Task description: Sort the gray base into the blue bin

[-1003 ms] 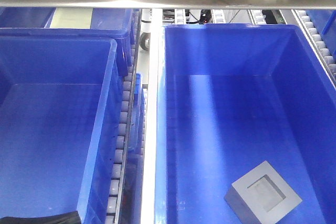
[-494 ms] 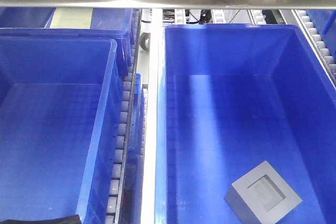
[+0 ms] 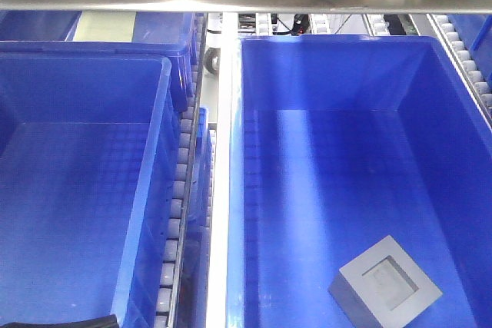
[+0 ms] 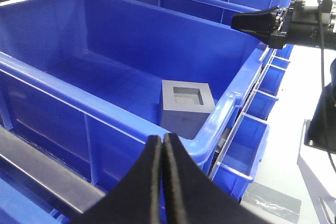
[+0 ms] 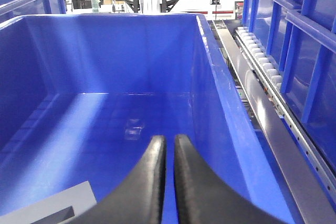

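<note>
Looking down from the front view, the matte light-gray cuboid block w/ a shallow square recess (gray base) (image 3: pixel 386 283) lay flat on the floor of the big bright-blue plastic crate on the right (blue bin) (image 3: pixel 234 190), near its front right corner, recess up. A second blue crate (image 3: pixel 150 190) sat to the left, w/ a strip of gray rollers (image 3: pixel 178 190) and a pale metal rail (image 3: pixel 219 213) between them. No gripper showed clearly in this view; only a dark sliver at the bottom left edge, too small to identify.

From the left wrist view, the left gripper (image 4: pixel 161 145) hung outside the bin, just over its near rim, jaws pressed together and holding nothing. The base sat inside, close to that wall. The right arm's black end showed top right, above the rim. Risk here, as I judge it: if the left arm dropped or swung toward the bin it could knock the rim and jolt the crate on the rollers.

From the right wrist view, the right gripper (image 5: pixel 165 145) sat over the bin interior, jaws nearly together w/ a thin gap, empty. A corner of the base showed at bottom left, apart from the jaws. Base looked already placed, so the main hazard was prob. a low pull-out clipping the block or the bin wall.
</note>
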